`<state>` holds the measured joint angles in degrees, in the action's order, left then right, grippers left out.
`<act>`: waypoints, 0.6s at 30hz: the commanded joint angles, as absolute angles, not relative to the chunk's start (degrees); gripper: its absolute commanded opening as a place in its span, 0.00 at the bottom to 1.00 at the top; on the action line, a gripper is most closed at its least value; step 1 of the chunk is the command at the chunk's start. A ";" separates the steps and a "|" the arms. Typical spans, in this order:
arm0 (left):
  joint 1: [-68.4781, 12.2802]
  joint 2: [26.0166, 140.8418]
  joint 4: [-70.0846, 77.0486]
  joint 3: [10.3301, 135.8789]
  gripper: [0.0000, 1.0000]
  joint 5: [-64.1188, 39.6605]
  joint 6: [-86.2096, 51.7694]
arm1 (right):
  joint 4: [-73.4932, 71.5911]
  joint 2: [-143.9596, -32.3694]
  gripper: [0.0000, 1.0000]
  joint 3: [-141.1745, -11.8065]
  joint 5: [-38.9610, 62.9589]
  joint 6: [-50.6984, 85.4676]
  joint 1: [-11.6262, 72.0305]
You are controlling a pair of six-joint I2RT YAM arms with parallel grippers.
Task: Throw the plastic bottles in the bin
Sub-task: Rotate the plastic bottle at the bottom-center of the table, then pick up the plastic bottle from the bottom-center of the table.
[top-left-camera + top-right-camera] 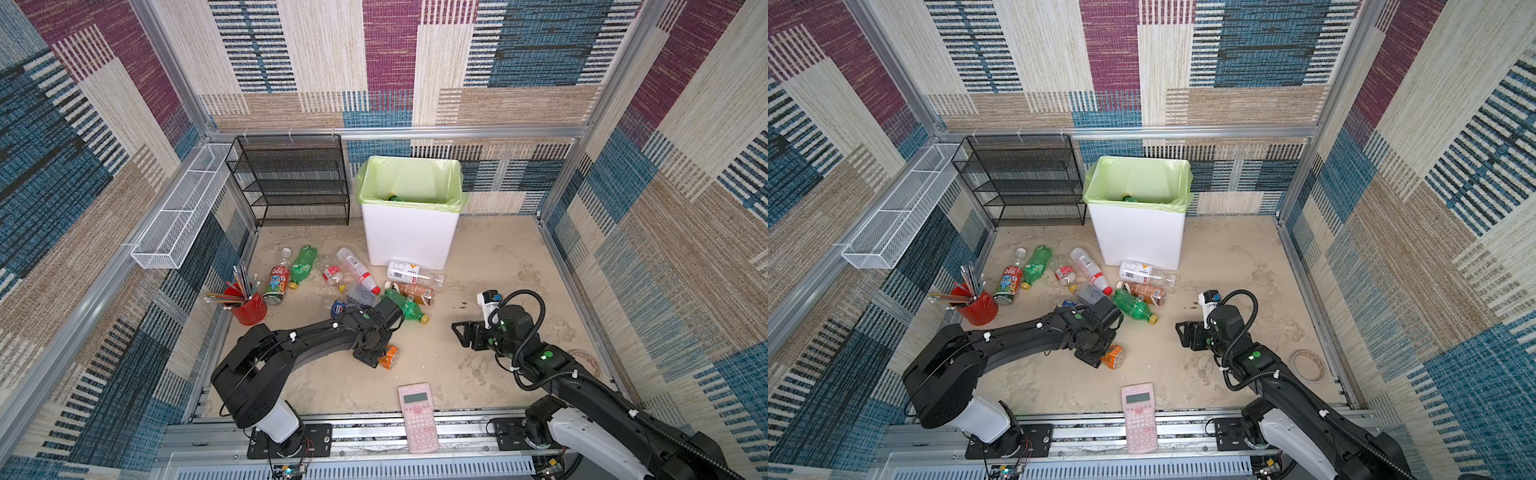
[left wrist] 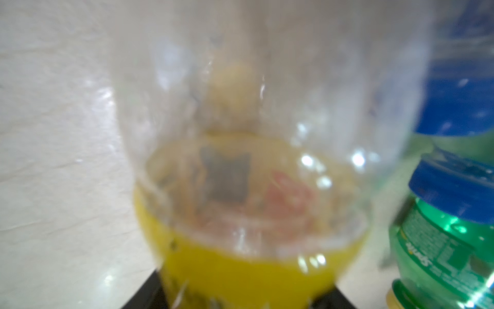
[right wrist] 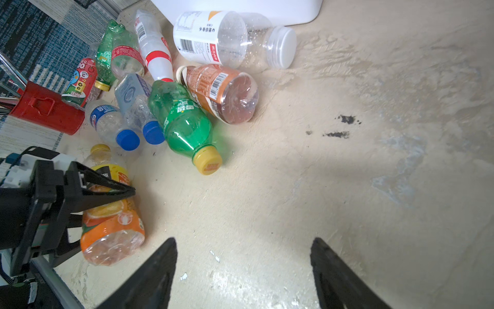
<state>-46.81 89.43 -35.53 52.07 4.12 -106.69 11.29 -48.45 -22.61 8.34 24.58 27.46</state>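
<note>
On my screens the left gripper (image 3: 107,219) is low over the bench (image 1: 478,257), near the middle of it, and its fingers (image 3: 124,191) stand on both sides of the orange bottle (image 3: 115,232). This bottle lies on its side on the bench, apart from the others and nearer to me. The gap between the fingers is rather narrow and one finger lies across the label, but I cannot tell if they really press it. The left wrist view is very blurred; a clear bottle with a yellow band fills it. The right gripper (image 3: 243,267) hangs over bare bench on the right side, its fingers wide apart and holding nothing. The other bottles (image 1: 355,268) lie in a loose heap between the orange one and the bin (image 1: 409,241), more to the left. In this heap I make out a green bottle (image 3: 184,120) with a yellow cap, a brown bottle (image 3: 219,91) right against it, and a white bottle (image 3: 211,37) just beside the foot of the bin. The bin stands at the far side with a light green bag over its rim, and a bottle neck (image 1: 392,196) with a yellow cap shows inside it. A red pencil cup (image 1: 249,309) stands left of the heap and a pink calculator (image 1: 417,415) lies at the near edge.
</note>
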 commanded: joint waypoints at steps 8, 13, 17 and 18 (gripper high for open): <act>-44.83 88.06 -39.53 48.64 0.70 2.54 -94.66 | 9.17 -50.14 0.79 -22.64 8.43 25.85 27.51; -44.31 89.30 -38.53 48.27 0.65 0.97 -91.39 | 9.48 -51.03 0.79 -23.17 8.74 25.85 27.46; -44.13 88.28 -38.73 47.76 0.54 1.30 -89.96 | 9.81 -51.38 0.79 -24.08 8.64 25.58 27.50; -44.12 87.79 -38.89 47.59 0.50 1.46 -89.59 | 9.95 -51.59 0.79 -24.33 8.61 25.56 27.46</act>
<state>-44.25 88.44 -38.09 48.12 2.15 -93.06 11.25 -51.33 -23.62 8.49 25.47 27.46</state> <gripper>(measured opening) 0.520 0.786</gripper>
